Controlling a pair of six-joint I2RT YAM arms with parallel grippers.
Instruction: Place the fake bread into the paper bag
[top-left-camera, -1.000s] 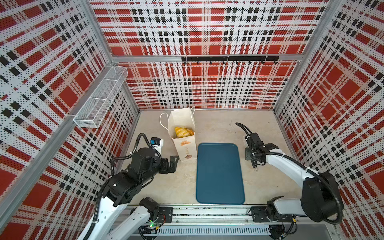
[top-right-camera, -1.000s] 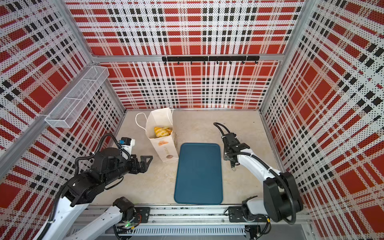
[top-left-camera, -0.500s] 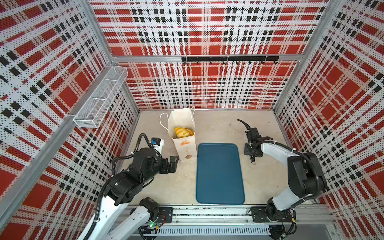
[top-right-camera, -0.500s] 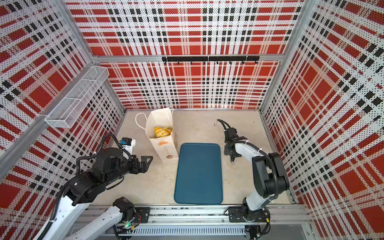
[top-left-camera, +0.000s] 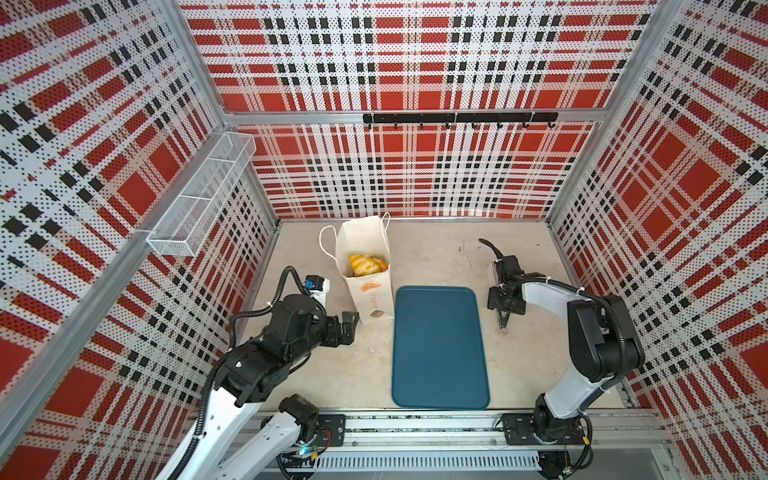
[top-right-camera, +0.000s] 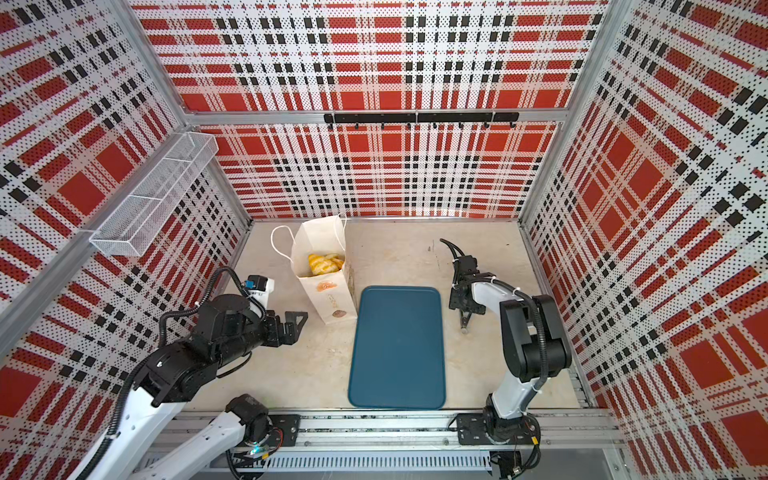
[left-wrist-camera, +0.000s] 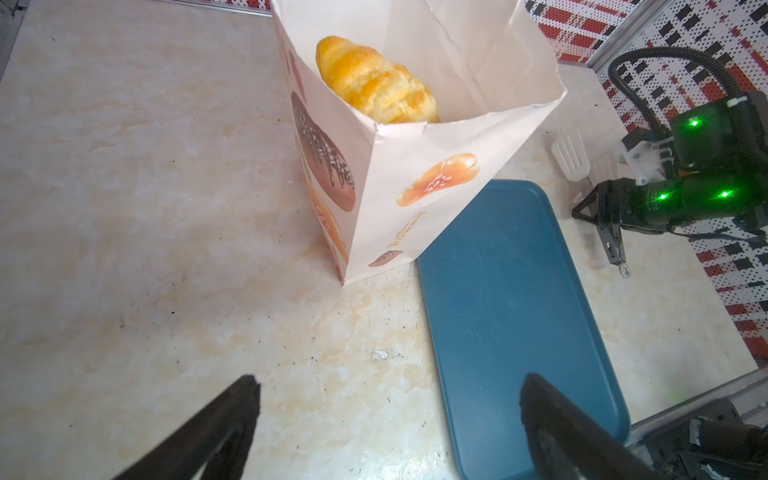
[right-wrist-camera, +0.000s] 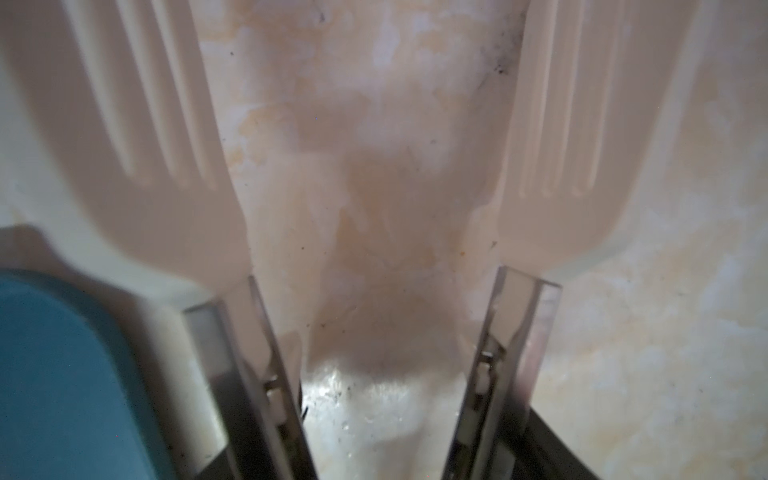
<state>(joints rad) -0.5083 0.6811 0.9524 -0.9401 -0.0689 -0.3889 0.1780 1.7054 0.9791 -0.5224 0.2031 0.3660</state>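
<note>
The task looks all but finished: the fake bread (top-left-camera: 365, 264) sits inside the paper bag (top-left-camera: 368, 291), which stands upright on the bench (top-left-camera: 436, 253) at the far left corner of the teal tray (top-left-camera: 440, 345), and no pastry shows on the tray or the bench. The left pincer (top-left-camera: 348, 328) hovers high above the bench in front of the bag, its fingers wide apart and empty. The right pincer (top-left-camera: 503, 305) is low beside the tray's far right corner, straddling the tongs (left-wrist-camera: 568, 160); whether it clamps them I cannot tell.
</note>
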